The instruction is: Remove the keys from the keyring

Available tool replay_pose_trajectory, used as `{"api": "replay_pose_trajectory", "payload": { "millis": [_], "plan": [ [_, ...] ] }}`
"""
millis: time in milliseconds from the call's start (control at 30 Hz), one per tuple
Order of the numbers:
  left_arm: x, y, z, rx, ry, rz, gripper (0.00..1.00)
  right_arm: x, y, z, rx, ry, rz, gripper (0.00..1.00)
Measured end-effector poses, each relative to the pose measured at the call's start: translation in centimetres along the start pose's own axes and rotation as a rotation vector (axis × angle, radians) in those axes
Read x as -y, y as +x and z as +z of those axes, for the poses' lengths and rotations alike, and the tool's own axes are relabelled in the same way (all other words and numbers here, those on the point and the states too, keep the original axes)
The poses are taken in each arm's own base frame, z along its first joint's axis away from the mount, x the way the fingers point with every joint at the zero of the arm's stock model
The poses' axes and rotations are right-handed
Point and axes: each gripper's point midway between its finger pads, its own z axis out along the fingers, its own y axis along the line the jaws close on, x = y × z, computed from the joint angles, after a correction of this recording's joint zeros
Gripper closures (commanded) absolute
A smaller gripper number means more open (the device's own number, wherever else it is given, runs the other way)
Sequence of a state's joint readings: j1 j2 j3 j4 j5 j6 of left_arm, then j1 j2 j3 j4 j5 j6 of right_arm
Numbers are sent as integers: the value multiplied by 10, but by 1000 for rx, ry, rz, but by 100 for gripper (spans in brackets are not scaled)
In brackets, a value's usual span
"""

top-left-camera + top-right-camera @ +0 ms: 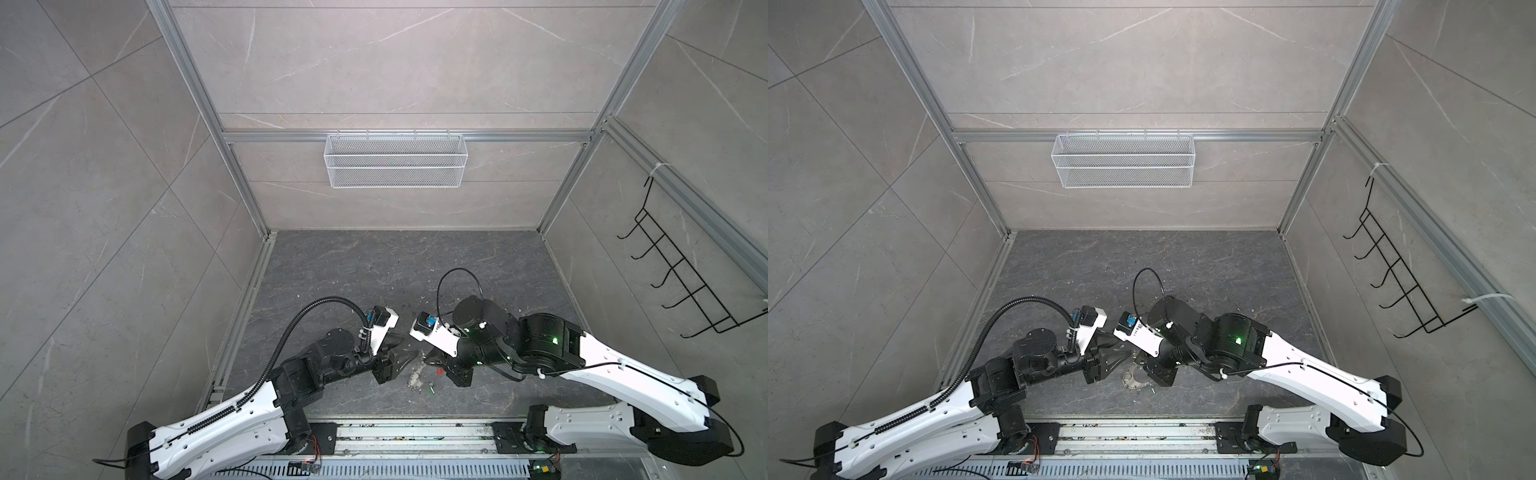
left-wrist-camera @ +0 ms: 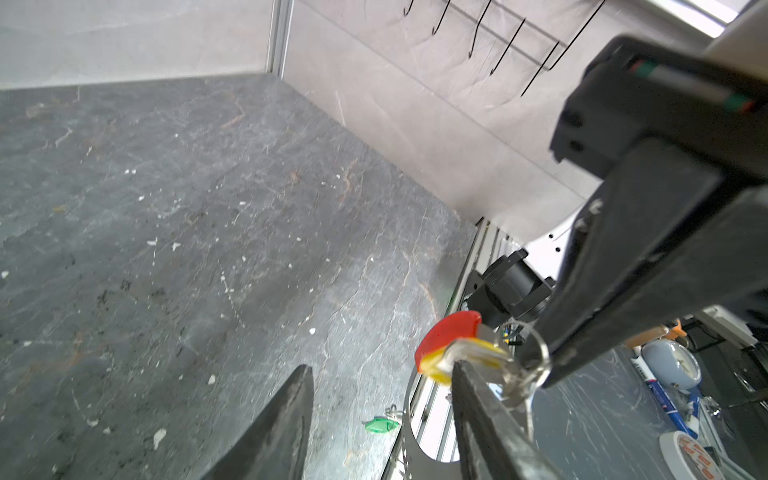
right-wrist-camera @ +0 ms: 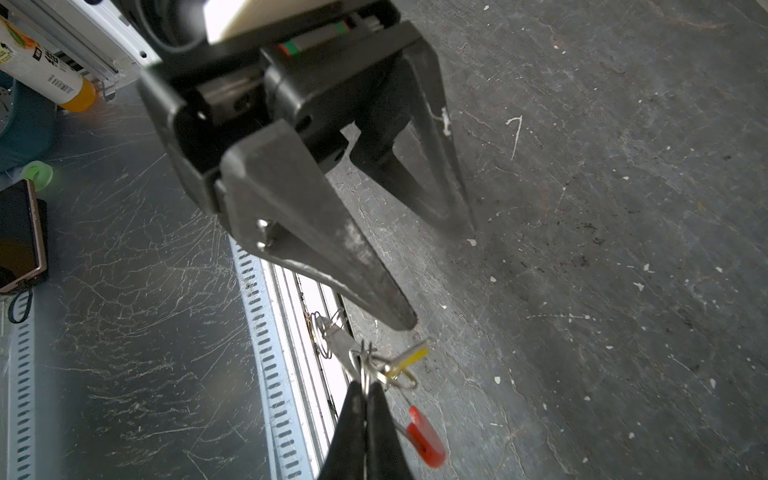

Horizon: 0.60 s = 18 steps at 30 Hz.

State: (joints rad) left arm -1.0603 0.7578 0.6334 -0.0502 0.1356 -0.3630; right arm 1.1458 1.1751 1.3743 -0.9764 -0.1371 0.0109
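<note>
A dark stone-patterned table (image 1: pixel 374 270) filled the floor of a tiled enclosure. The left arm (image 1: pixel 232 419) and the right arm (image 1: pixel 623 374) reached in from the near edge, and their wrists almost met over the table's front middle. On the back wall hung a white mesh basket (image 1: pixel 395 162). A black wire rack (image 1: pixel 681 266) of hooks hung on the right wall.

The left end effector (image 2: pixel 381 365) stood open, its two fingers well apart with bare table between them and nothing held. The right end effector (image 3: pixel 365 388) was closed, its tips pinched on the wire of the keyring (image 3: pixel 365 370), which it held up off the table between the two wrists. The right end effector's tips pointed at the open left one (image 3: pixel 438 278).

The keyring's red sleeve (image 3: pixel 426 436) hung just beside the closed tips; from the left wrist the sleeve (image 2: pixel 446 336) showed behind the yellow key (image 2: pixel 465 357).

The yellow key (image 3: pixel 409 357) hung on the held ring, jutting toward the left end effector and very close to the tip of one of its fingers (image 2: pixel 490 424). I could not tell whether they touched. The green key (image 2: pixel 380 424) lay flat on the table near the front rail, below and apart from the held bundle, with a small silver ring at one end.

In the top left view the green key was small but could be made out.
</note>
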Motion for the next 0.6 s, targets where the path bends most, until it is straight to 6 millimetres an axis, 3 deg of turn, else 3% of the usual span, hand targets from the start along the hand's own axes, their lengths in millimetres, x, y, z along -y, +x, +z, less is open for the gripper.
{"api": "replay_pose_trajectory", "payload": {
  "millis": [300, 600],
  "plan": [
    [21, 1, -13, -5, 109, 23, 44, -7, -1, -3, 11, -36, -25, 100],
    [36, 13, -5, -66, 214, 33, 44, -15, -2, -4, 19, -84, -45, 100]
  ]
}}
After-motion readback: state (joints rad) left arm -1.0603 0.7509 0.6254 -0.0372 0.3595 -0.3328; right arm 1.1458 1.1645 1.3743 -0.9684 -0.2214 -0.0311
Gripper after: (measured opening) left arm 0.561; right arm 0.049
